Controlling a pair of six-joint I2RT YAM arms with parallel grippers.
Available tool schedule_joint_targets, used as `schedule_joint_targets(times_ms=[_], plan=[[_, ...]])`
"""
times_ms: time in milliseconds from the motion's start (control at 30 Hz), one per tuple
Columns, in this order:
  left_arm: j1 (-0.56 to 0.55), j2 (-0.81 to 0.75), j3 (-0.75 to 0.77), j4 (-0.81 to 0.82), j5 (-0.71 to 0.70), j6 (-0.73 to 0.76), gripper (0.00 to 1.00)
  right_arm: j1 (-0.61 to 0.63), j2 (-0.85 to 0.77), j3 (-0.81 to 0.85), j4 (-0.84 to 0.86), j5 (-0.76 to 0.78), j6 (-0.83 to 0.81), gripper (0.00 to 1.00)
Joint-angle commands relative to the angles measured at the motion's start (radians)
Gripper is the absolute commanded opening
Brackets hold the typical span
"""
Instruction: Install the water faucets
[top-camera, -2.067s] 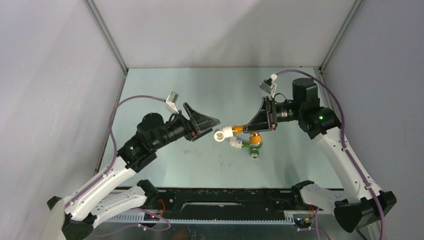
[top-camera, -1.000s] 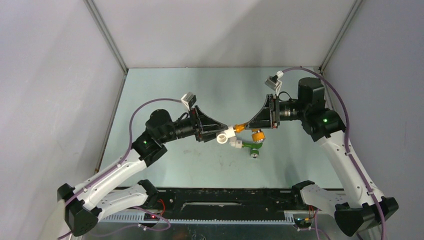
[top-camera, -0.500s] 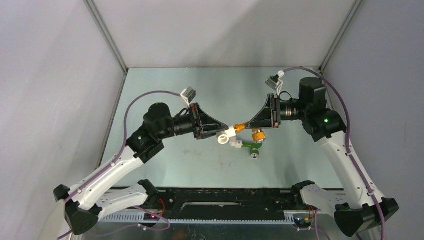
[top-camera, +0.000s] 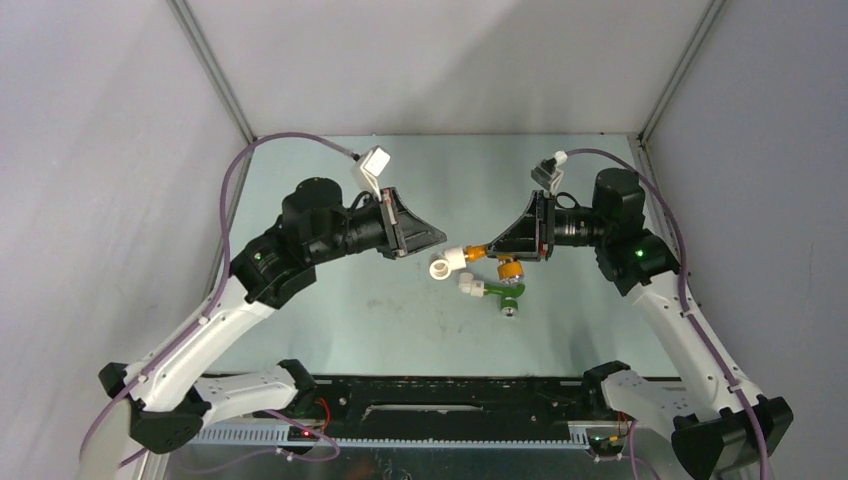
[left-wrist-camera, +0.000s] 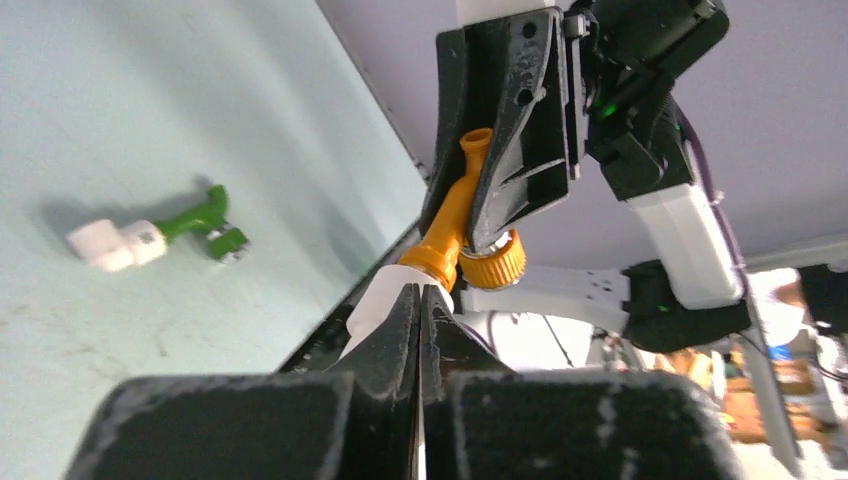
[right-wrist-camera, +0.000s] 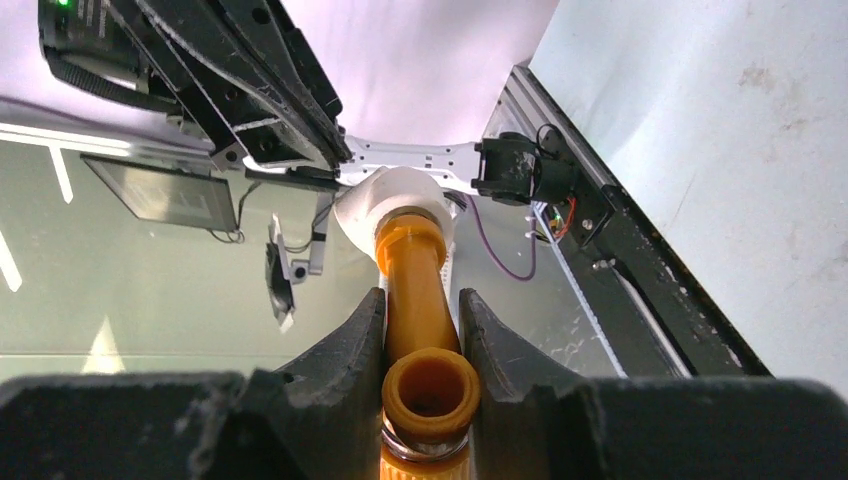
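Near the middle of the top view, the right gripper is clamped on the orange faucet, which carries a white elbow fitting on its left end. The left gripper, fingers pressed together on nothing, points at that fitting from the left. The green faucet lies just below on the table.

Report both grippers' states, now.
Left gripper: closed, holding nothing.
Right gripper: closed on the orange faucet.
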Motion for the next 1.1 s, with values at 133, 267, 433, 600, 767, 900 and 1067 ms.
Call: schedule_joint_targets(times_ms=[133,267,433,600,767,900,1067], plan=[[-0.005,-0.068,0.028,-0.102,-0.181,0.184,0.48,-0.006,-0.042,-0.021,0.156,0.006,0.085,0.00],[0.029,-0.108,-0.027,-0.076,-0.116,0.054,0.78,-0.008,-0.051,-0.021,0.199,-0.020,0.058,0.00],[0.117,-0.182,-0.201,0.185,0.080,-0.286,0.99,-0.010,-0.067,-0.021,0.225,-0.032,-0.013,0.00],[0.136,-0.209,-0.358,0.481,0.176,-0.595,1.00,-0.013,-0.079,-0.021,0.294,-0.019,-0.055,0.00],[0.122,-0.168,-0.430,0.737,0.246,-0.798,1.00,-0.014,-0.079,-0.021,0.428,-0.002,-0.028,0.00],[0.091,-0.132,-0.478,0.902,0.246,-0.923,0.97,-0.015,-0.072,-0.013,0.484,0.006,-0.006,0.00],[0.045,-0.087,-0.449,0.927,0.236,-0.914,0.79,-0.015,-0.072,0.008,0.469,0.033,-0.012,0.00]])
